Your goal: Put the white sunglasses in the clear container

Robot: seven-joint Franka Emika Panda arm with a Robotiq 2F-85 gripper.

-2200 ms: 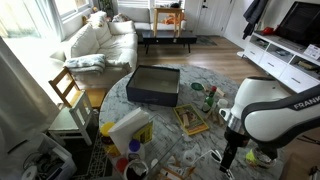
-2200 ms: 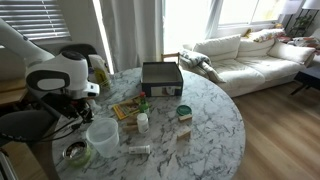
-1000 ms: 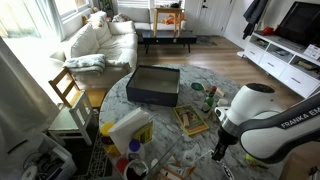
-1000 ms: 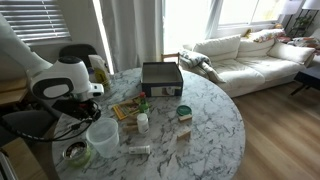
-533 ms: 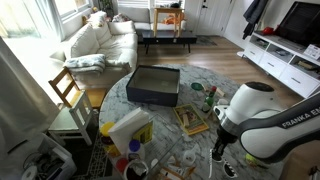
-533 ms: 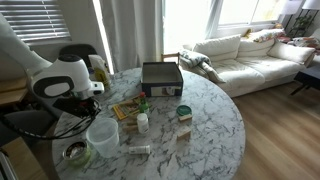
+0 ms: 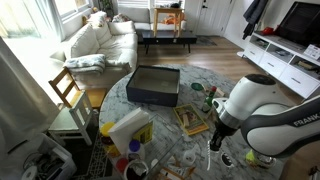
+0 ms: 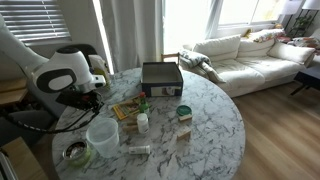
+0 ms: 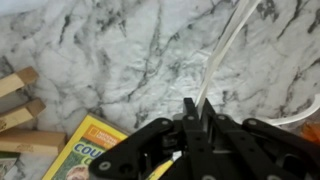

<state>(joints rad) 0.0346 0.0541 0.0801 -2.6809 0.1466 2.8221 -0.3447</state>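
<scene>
In the wrist view my gripper [image 9: 197, 103] is shut on a thin white temple arm of the white sunglasses [image 9: 225, 50]. That arm runs up and to the right over the marble table [image 9: 110, 50]. A curved white part of the frame shows at the right edge. In an exterior view the gripper [image 7: 212, 143] hangs low over the table's near side, right of the yellow book [image 7: 190, 121]. The clear container [image 7: 128, 128] stands near the table's edge, close to the gripper, and it also shows in the exterior view from the far side as the clear container [image 8: 101, 137].
A dark navy box [image 7: 153, 85] sits at the far part of the round table, with a green bottle [image 7: 210, 98] beside it. Wooden blocks [image 9: 18, 100] and a yellow book [image 9: 85, 150] lie left of the gripper. A small white bottle [image 8: 143, 122] stands mid-table.
The jaws have closed on the sunglasses' arm within the last second. The arm has since shifted towards the book.
</scene>
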